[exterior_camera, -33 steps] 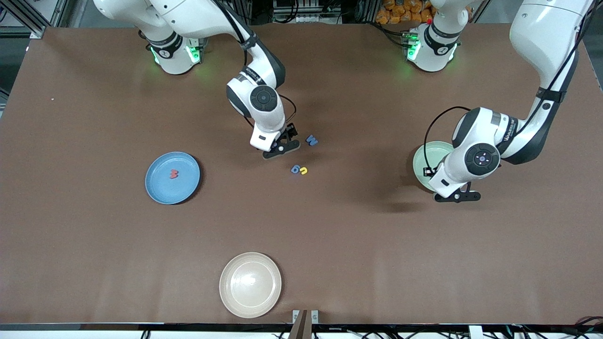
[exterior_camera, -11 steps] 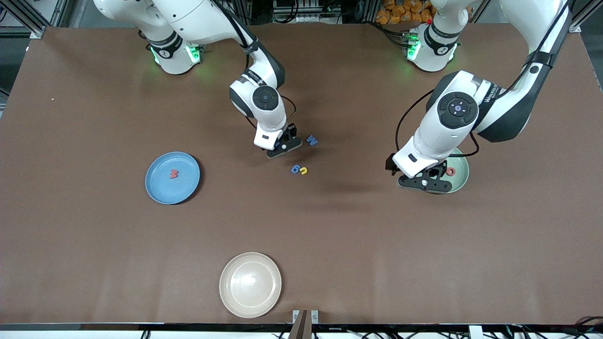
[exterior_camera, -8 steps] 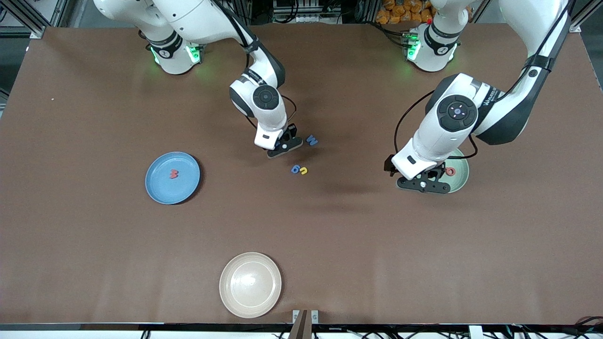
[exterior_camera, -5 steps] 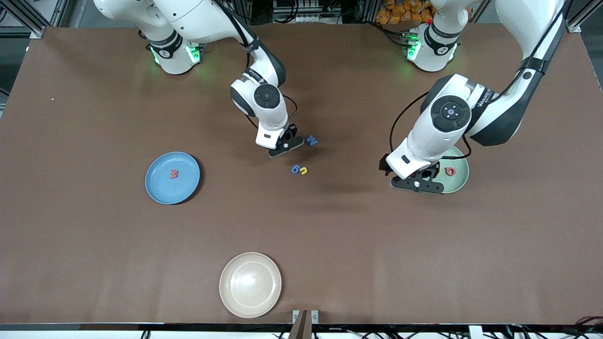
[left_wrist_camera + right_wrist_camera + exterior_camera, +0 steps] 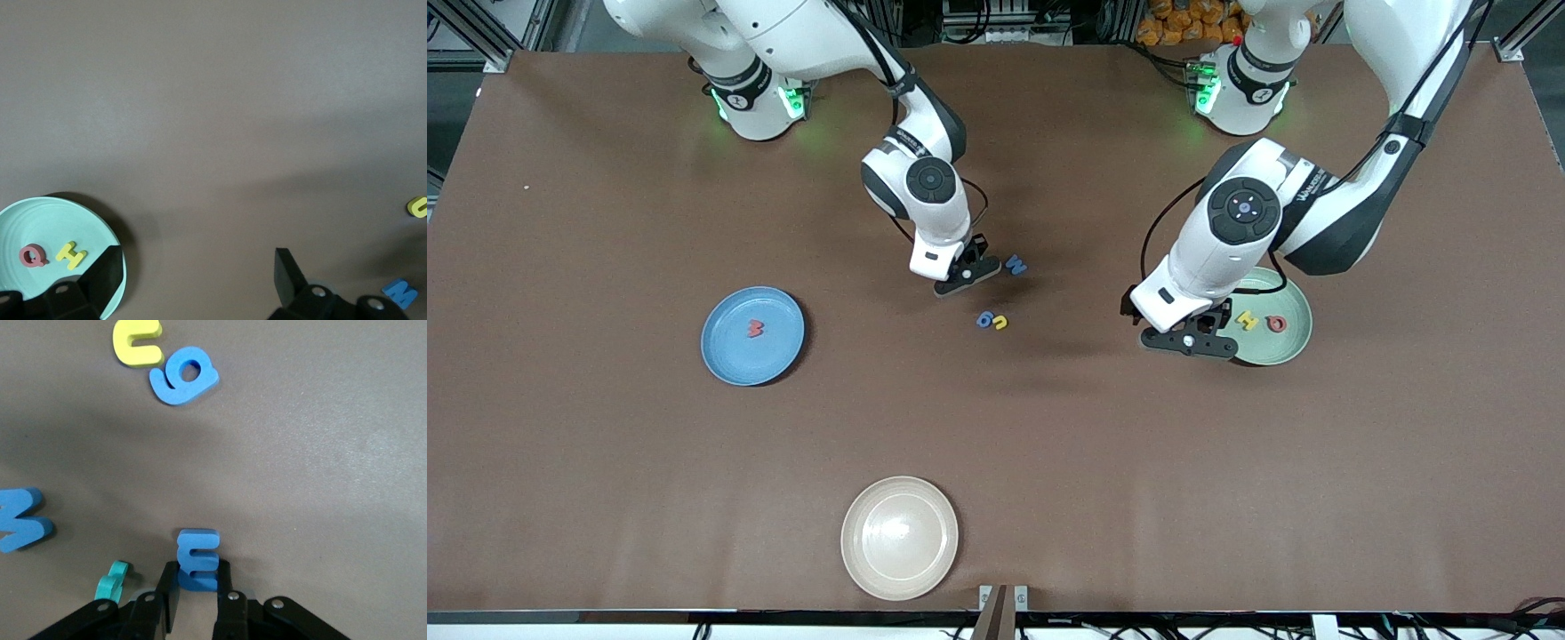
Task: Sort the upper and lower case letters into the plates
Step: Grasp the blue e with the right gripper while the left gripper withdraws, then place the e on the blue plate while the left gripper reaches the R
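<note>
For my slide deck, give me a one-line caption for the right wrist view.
Right end effector shut on a blue letter m, a teal letter beside it.

Both my arms are glossy white shells with dark grey joint bands and round black caps at the wrists, and green lights glow at their bases. Thin black cables loop along each forearm. The left gripper (image 5: 1189,342) and right gripper (image 5: 966,276) are matte black with small silver screws.
</note>
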You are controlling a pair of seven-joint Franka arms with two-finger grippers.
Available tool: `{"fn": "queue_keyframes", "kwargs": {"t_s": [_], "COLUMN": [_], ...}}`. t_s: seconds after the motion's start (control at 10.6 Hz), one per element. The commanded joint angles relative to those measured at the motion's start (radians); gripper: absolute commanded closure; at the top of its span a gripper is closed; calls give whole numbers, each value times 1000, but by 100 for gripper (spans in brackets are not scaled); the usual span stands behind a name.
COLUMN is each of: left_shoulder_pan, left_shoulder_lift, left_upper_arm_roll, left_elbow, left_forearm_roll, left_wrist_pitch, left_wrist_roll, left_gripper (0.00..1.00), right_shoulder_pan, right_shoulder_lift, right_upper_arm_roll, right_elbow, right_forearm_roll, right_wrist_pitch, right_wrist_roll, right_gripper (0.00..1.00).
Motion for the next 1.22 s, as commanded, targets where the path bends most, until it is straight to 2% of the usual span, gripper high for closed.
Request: {"fn": "queue_keyframes", "kwargs": {"t_s": [0.0,0.19,0.38,0.47,0.66,0.85,1.13], "left_shoulder_pan": [-34,-78,-121,-149,-218,-285,-494], "left_shoulder_lift": [17,45,65,79,96,137,183], "left_upper_arm_roll": [-3,-3,-3,-1,13,34,152], "left_elbow": [28,29,29,29,45,83,155], "left_forearm_roll": [-13,1,2,2,8,11,47], "left_wrist_pitch": [-4,-2,40,59,95,103,103], "left_wrist_roll": [-31,-144,-215,-264,-340,-414,-601], "left_gripper": [0,0,0,0,0,0,0], "right_shoulder_pan": [-11,-30,-87,-134,-223,-328,-480], "right_shoulder_lift": [-11,-49,-127,-165,-232,-244,-241], "right_upper_arm_roll": [-2,0,0,1,-6,-11,-15], "right_elbow": [34,85,54,28,5,2,-38], "right_forearm_roll": [-12,-2,0,8,110,109,81], "right_wrist_pitch": [-67,-203,-260,-294,-407,-493,-503], "right_wrist_roll": [0,1,-21,-88,-251,-332,-429], "right_gripper": [100,100,100,100,100,100,100]}}
